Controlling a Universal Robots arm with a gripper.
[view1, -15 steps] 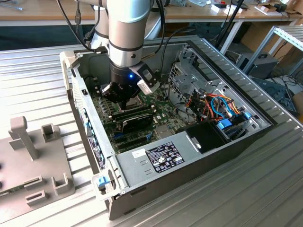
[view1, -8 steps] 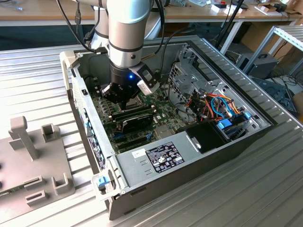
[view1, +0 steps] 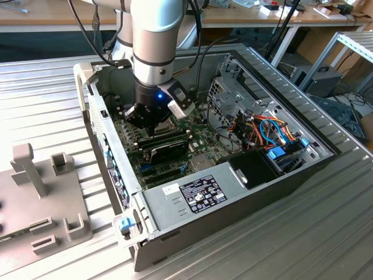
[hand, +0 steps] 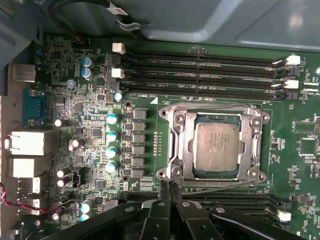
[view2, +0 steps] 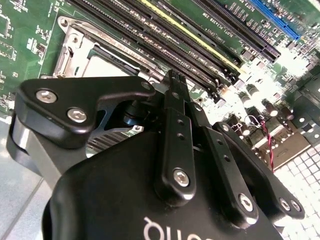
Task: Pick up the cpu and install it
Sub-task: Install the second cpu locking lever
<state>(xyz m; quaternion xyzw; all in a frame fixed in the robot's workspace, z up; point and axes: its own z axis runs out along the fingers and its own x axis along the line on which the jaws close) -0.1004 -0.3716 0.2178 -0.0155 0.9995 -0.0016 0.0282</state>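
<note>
CPU, a small square chip w/ a dull silver-grey top, sits flat inside the socket on the green motherboard, ringed by the socket's metal frame; seen from above in the first wrist view. In the second wrist view a pale corner of the chip shows past the black gripper body, w/ the frame around it.

Gripper hangs just off one edge of the socket frame, its two black fingers pressed together tip to tip, nothing between them. In the second wrist view the fingertips meet in a narrow point just above the board, next to the long memory slots. Whether the tips touch the frame can't be told.

Exterior view: the silver robot arm reaches down into an open desktop computer case lying on a ribbed metal table. Gripper is low over the board, near the long black expansion card. A grey fixture plate w/ upright blocks lies on the table at the exterior view's left, well apart from the case.
</note>
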